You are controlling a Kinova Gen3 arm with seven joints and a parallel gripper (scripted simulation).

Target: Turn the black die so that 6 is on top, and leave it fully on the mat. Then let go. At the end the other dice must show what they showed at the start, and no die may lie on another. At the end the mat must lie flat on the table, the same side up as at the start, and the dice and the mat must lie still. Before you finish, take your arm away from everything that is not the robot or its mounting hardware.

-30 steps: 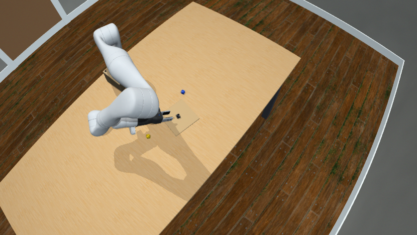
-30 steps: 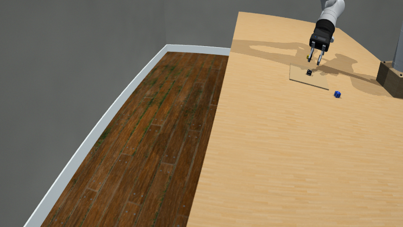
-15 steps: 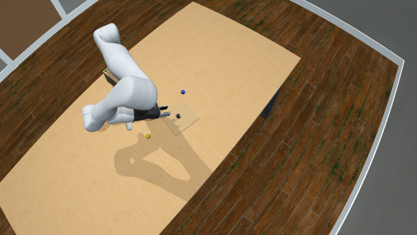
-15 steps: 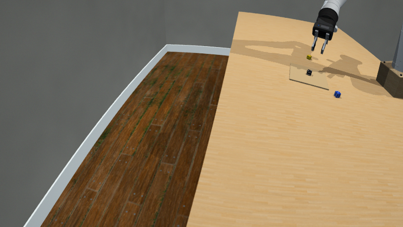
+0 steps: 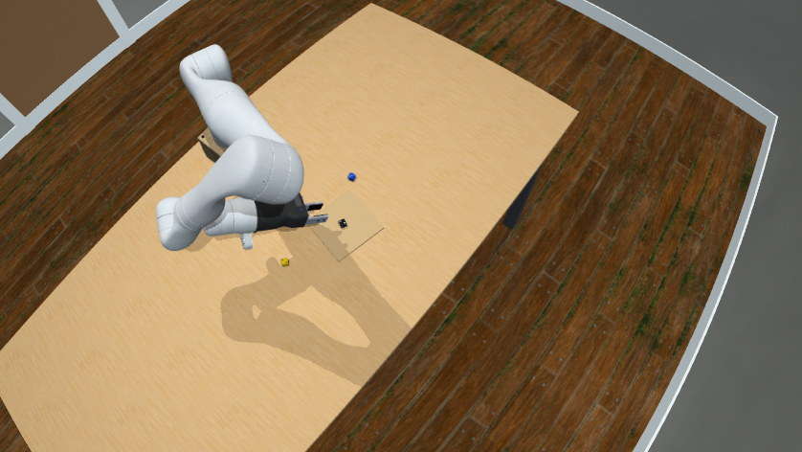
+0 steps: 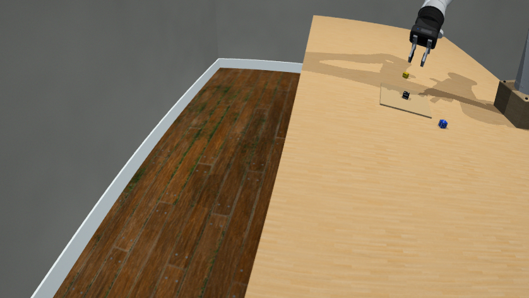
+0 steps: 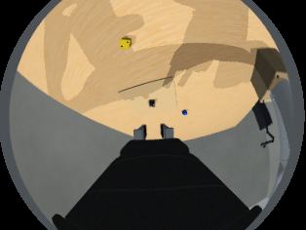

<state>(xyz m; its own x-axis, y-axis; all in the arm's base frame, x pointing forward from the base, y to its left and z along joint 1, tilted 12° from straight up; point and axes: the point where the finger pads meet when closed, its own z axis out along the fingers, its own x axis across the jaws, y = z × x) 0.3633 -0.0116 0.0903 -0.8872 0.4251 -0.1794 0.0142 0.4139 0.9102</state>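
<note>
Presently, the long light-wood table (image 5: 449, 112) carries a thin square tan mat (image 6: 418, 107) lying flat. The white arm's black two-finger gripper (image 6: 418, 57) hangs raised above the table, fingers parted and empty. The small black die (image 6: 405, 95) rests fully on the mat. A small blue die (image 6: 442, 123) and a small yellow die (image 6: 405, 75) sit off the mat, well apart.

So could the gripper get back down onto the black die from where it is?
Probably yes. The gripper hangs open above the table, the black die sits alone on the mat, and nothing lies between them.
</note>
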